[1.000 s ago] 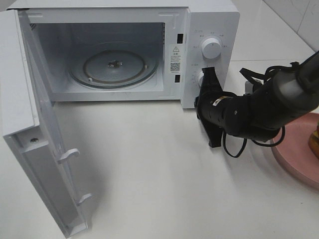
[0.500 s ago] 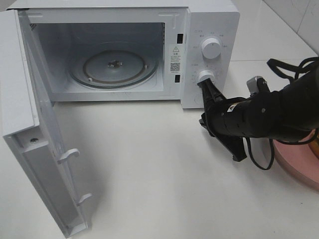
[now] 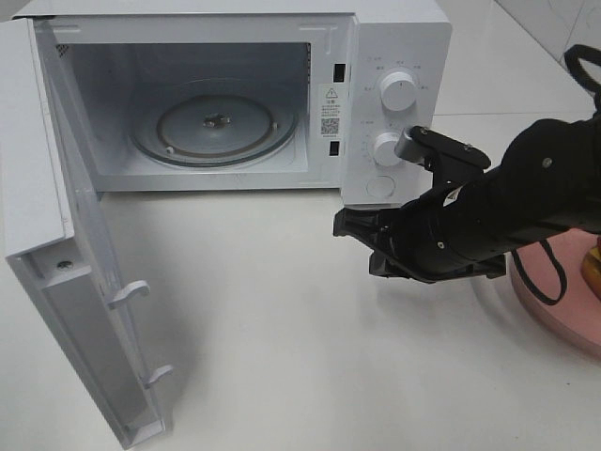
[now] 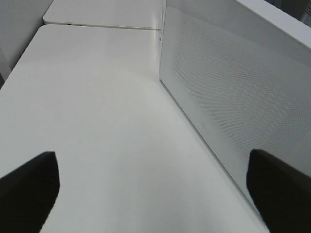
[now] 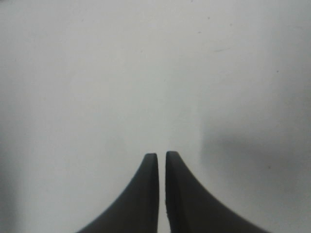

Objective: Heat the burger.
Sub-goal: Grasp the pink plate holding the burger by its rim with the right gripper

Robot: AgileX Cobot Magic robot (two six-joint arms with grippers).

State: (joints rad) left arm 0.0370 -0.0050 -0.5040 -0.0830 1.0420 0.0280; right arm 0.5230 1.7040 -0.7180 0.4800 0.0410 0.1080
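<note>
The burger [image 3: 593,267] shows only as a golden-brown sliver at the right edge of the exterior view, on the pink plate [image 3: 554,299]. My right gripper [image 3: 352,233] hovers over the table in front of the microwave's control panel, pointing left, well left of the burger. In the right wrist view the right gripper [image 5: 162,160] has its fingers together, with nothing between them and only bare table beyond. My left gripper [image 4: 155,194] is wide open and empty next to a white perforated panel [image 4: 233,97]. It is out of the exterior view.
The white microwave [image 3: 394,38] stands at the back with its door [image 3: 56,235] swung open to the left and the glass turntable [image 3: 214,124] bare. Two knobs [image 3: 397,91] sit on its panel, just above my right arm.
My right arm has drawn away from the lower knob, turned, and swung down and to the left over the table. The microwave and plate have not moved.
</note>
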